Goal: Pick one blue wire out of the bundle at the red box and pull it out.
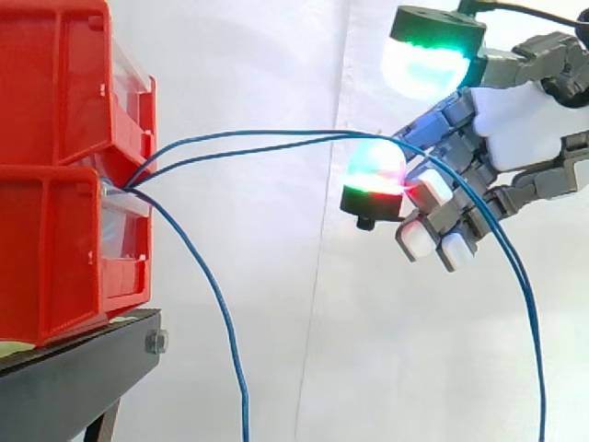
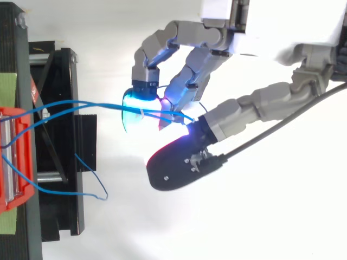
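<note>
Where the two stacked red bins (image 1: 64,175) meet above the black stand (image 1: 74,373), the blue wires (image 1: 276,134) come out of the gap and run almost level to the right, straight to my hand (image 1: 525,120). My fingertips (image 1: 375,166) are curled and have the wire, not yet pinched, between their glowing pads; whether one strand or both sits in that opening, I cannot quite make out. Its long axis points back at the bins, so the pull, I judge, goes rightward along it, away from them.
</note>
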You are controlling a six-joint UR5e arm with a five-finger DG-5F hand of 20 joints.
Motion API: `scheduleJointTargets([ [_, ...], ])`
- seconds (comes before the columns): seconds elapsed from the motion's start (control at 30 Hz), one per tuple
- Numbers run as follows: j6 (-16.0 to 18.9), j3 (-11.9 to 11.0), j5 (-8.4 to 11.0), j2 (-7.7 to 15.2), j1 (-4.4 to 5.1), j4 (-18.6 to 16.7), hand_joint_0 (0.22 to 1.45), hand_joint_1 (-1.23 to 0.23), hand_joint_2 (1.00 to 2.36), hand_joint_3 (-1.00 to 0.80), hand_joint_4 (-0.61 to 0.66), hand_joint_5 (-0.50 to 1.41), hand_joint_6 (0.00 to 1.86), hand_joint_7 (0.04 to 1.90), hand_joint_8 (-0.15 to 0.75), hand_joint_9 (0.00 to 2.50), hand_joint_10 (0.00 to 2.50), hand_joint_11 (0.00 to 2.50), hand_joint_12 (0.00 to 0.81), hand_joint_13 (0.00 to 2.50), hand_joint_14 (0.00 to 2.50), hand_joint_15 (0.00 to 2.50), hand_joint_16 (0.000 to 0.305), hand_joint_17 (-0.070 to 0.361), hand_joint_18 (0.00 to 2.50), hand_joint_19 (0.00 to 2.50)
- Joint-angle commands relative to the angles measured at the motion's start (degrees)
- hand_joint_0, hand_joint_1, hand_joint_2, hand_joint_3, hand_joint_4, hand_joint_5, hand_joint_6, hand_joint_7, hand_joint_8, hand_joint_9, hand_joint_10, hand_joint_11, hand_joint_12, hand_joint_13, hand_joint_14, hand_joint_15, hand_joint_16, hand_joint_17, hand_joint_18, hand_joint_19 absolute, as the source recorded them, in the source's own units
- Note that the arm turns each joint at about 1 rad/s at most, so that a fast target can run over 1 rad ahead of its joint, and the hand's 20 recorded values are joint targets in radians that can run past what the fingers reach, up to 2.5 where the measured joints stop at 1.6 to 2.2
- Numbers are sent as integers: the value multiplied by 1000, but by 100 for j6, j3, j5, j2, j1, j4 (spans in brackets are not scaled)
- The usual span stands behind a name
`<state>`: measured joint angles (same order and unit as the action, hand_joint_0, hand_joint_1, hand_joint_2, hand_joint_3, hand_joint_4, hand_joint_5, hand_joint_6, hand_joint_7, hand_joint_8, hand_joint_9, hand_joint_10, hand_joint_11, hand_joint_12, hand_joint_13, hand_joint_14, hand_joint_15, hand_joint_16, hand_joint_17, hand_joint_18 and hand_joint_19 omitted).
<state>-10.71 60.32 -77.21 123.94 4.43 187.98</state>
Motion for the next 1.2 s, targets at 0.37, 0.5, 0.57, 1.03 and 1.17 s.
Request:
scheduleJointTargets([
  [0.37, -19, -2, -22, -2, -12, 160, 582, -750, 1014, -112, 213, -153, 895, 973, 400, 1031, 13, 753, 465, 843, 11, 420, 59, 133, 828, 555],
  [0.5, -19, -2, -31, -2, -21, 160, 614, -830, 1017, -106, 141, -181, 933, 898, 372, 942, 14, 776, 440, 791, 12, 416, 55, 124, 791, 548],
  [0.57, -19, -2, -31, -2, -21, 169, 631, -855, 1017, -131, 162, -194, 934, 879, 360, 905, 12, 776, 431, 776, 13, 419, 53, 120, 772, 539],
  [1.03, -10, -2, -40, -2, -74, 178, 597, -469, 1010, -381, 215, -104, 792, 1010, 340, 1053, 13, 639, 414, 806, 13, 426, 50, 113, 737, 616],
  [1.17, -10, -2, -40, -2, -74, 187, 589, -556, 1017, -242, 213, -81, 767, 1046, 353, 1118, 16, 656, 415, 855, 13, 431, 49, 111, 766, 605],
])
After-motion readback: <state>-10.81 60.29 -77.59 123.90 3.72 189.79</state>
